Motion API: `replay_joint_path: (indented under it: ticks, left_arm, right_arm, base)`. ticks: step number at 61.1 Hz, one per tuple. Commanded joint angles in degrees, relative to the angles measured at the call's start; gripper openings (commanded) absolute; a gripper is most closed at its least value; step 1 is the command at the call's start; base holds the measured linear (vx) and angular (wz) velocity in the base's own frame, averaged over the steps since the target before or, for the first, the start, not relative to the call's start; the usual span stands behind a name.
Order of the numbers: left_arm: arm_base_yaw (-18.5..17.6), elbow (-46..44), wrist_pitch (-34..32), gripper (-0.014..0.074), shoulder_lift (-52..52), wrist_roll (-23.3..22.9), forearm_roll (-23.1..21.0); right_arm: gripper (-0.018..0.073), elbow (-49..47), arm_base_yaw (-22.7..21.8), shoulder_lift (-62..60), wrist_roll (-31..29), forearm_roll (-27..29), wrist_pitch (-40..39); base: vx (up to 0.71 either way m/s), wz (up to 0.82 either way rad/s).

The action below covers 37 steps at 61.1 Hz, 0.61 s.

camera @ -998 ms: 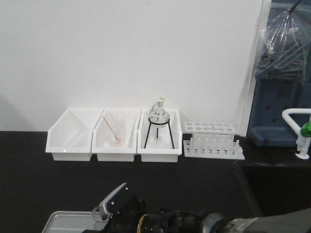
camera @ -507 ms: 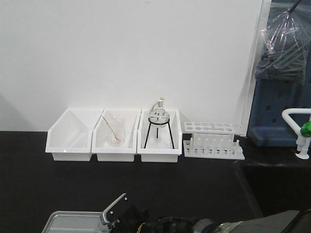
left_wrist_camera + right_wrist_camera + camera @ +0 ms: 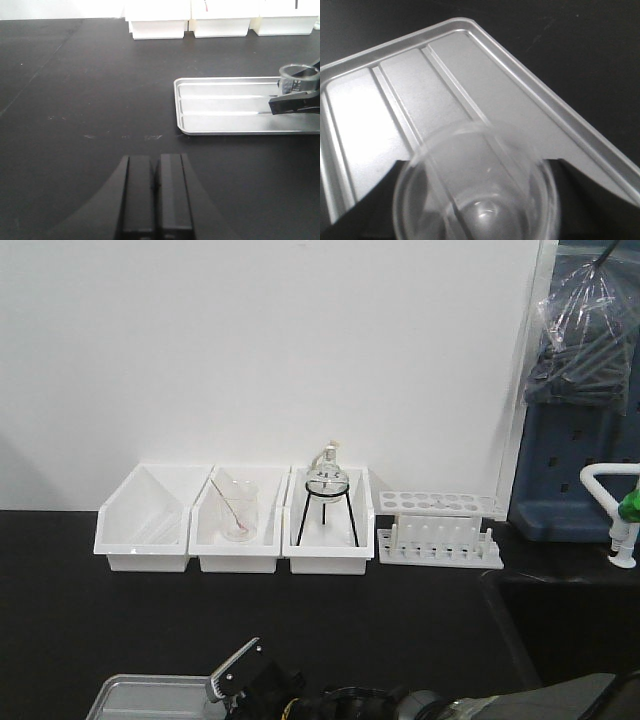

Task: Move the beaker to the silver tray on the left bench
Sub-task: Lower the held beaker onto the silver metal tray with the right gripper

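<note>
The small clear beaker (image 3: 475, 185) fills the lower part of the right wrist view, with my right gripper (image 3: 475, 200) open around it and a dark finger on each side. It is low down at the silver tray (image 3: 445, 90); I cannot tell whether its base touches. In the left wrist view the beaker (image 3: 298, 80) sits at the right end of the silver tray (image 3: 225, 107) on the black left bench (image 3: 75, 100). My left gripper (image 3: 156, 170) is shut and empty, well short of the tray. In the front view the right gripper (image 3: 250, 680) hides the beaker at the silver tray (image 3: 140, 695).
Three white bins (image 3: 145, 525) line the wall; the middle one holds a larger beaker with a rod (image 3: 238, 510), the right one a tripod with a flask (image 3: 325, 495). A white test tube rack (image 3: 440, 530) and a blue unit (image 3: 575, 460) stand to the right.
My right gripper has sunk lower over the tray with the beaker, which has dropped out of sight in the front view.
</note>
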Motion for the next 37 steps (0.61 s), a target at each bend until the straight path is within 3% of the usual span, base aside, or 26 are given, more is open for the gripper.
replay_joint_path:
  ticks: [1,9,37]
  left_arm:
    - [-0.14,1.13,-4.52,0.0001,-0.45,-0.03,-0.46]
    - [-0.14,1.13,-4.52,0.0001,-0.45,-0.03,-0.46]
    - [-0.14,1.13,-4.52,0.0001,-0.45,-0.03,-0.46]
  right_arm:
    - [0.0644,-1.82,-0.15,-3.72,0.11,1.25,-3.56]
    - [0.0659,-1.82,-0.15,-3.72,0.11,1.25,-3.56]
    - [0.0583,-1.82,-0.2,-10.99,0.16,1.26,-3.55]
  base:
    - [0.0,0.0]
    - [0.0,0.0]
    - [0.0,0.0]
